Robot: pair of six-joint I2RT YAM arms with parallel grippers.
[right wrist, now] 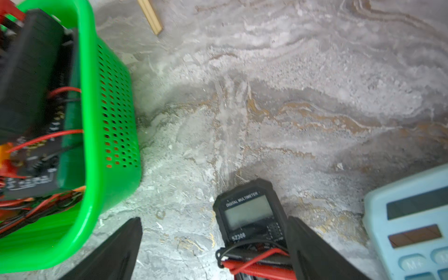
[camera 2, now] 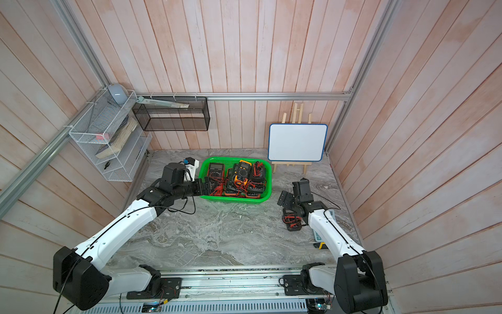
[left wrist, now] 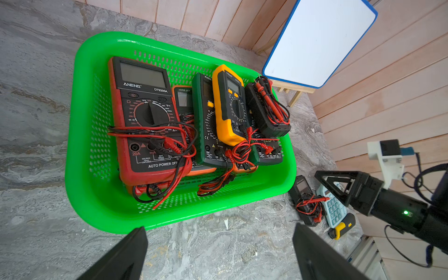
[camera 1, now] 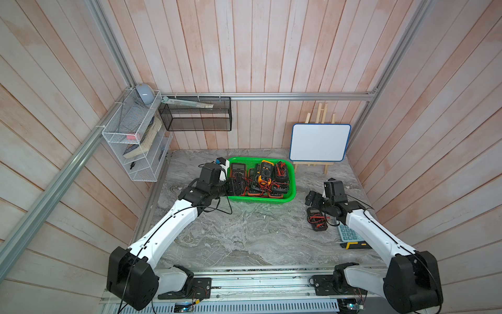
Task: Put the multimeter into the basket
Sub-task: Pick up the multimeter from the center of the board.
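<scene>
The bright green basket [camera 1: 260,200] [camera 2: 236,199] stands at the back middle of the marble table and holds several multimeters with red and black leads. A small black multimeter [camera 1: 316,218] [camera 2: 292,221] [left wrist: 306,201] wrapped in red leads lies on the table to the basket's right. My right gripper [camera 1: 312,198] [right wrist: 214,219] hangs open just beyond its display end. In the right wrist view the multimeter [right wrist: 249,215] lies close to one finger, untouched. My left gripper [camera 1: 236,187] [left wrist: 219,228] is open and empty at the basket's [left wrist: 169,218] front-left corner.
A pale blue calculator [camera 1: 349,233] [right wrist: 412,223] and a yellow-black tool [camera 1: 355,245] lie right of the multimeter, under the right arm. A whiteboard on an easel [camera 1: 319,142] stands at the back right. A white wire rack [camera 1: 135,136] and a black mesh basket [camera 1: 195,114] hang on the walls.
</scene>
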